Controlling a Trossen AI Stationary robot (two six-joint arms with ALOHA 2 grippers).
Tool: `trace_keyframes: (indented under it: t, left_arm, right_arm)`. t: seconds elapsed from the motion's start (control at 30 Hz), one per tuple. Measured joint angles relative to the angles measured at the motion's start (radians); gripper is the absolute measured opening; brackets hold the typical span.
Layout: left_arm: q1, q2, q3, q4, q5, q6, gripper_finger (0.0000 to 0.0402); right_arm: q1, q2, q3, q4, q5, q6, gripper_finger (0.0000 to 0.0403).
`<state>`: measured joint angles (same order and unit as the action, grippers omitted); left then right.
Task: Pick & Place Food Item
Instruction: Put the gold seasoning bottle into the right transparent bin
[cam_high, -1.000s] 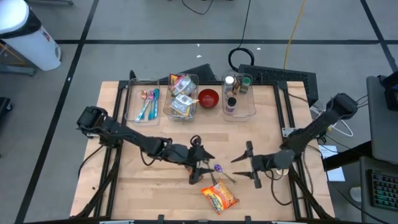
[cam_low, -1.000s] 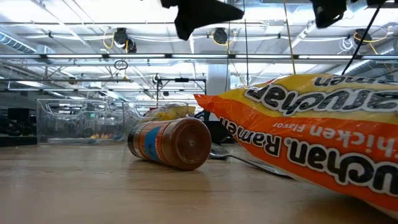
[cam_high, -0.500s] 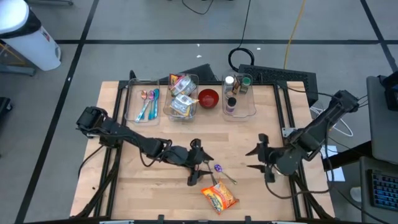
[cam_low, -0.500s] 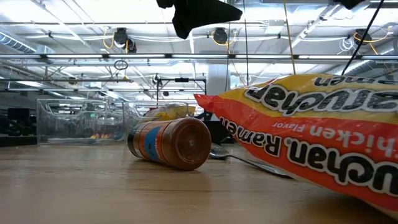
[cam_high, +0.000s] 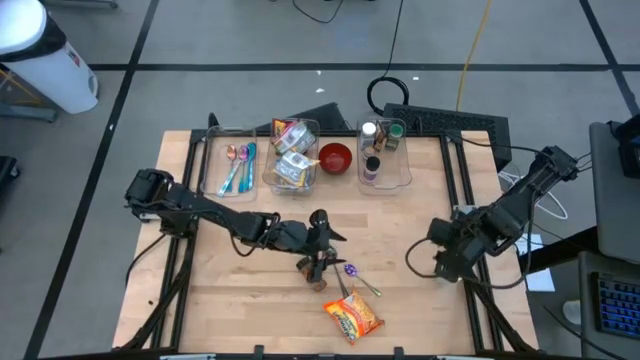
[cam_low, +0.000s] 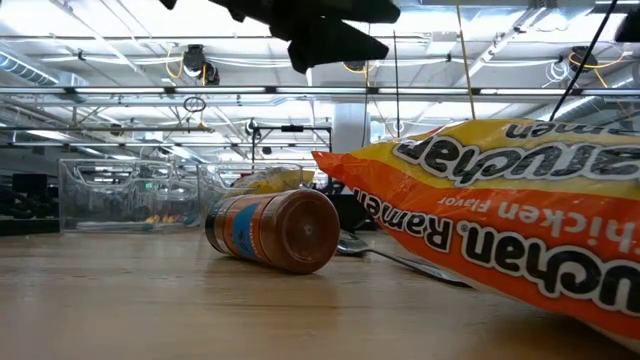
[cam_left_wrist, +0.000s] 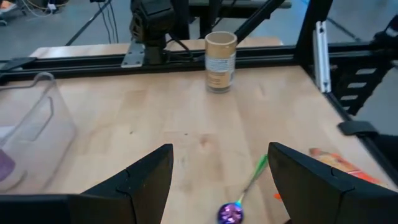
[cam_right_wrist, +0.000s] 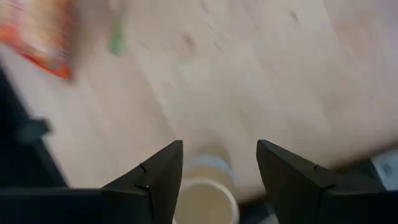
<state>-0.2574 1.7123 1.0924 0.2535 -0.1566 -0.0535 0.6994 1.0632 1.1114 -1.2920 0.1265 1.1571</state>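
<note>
An orange ramen packet (cam_high: 352, 318) (cam_low: 500, 220) lies flat near the table's front edge. A brown spice jar (cam_low: 275, 230) (cam_high: 313, 267) lies on its side just beyond it. My left gripper (cam_high: 328, 250) (cam_left_wrist: 221, 152) hovers open above this jar. A purple-headed spoon (cam_high: 358, 277) (cam_left_wrist: 239, 199) lies beside the packet. A tan jar (cam_left_wrist: 221, 62) (cam_right_wrist: 208, 199) stands upright near the table's right edge. My right gripper (cam_high: 438, 258) (cam_right_wrist: 219, 149) hangs open above it, pointing down, and hides the tan jar in the high view.
Along the far edge stand a clear bin of spoons (cam_high: 232, 165), a bin of food packets (cam_high: 292, 160), a red bowl (cam_high: 335, 158) and a bin of bottles (cam_high: 382, 155). Bare wood lies between them and the grippers. Black rails (cam_left_wrist: 186, 57) frame the table.
My right gripper has drawn back toward the table's right edge, sunk a little, and tipped from level to pointing down. My left gripper has swung a little toward the far edge and rolled about its own axis. Neither gap has changed.
</note>
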Motion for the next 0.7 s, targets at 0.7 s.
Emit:
trace_keyframes:
  t: [0.7]
  left_arm:
    - [0.106,0.000,0.000,0.077,0.100,-0.022,0.0271]
  right_arm:
    - [0.040,0.226,0.061,-0.161,-0.209,-0.178,0.0196]
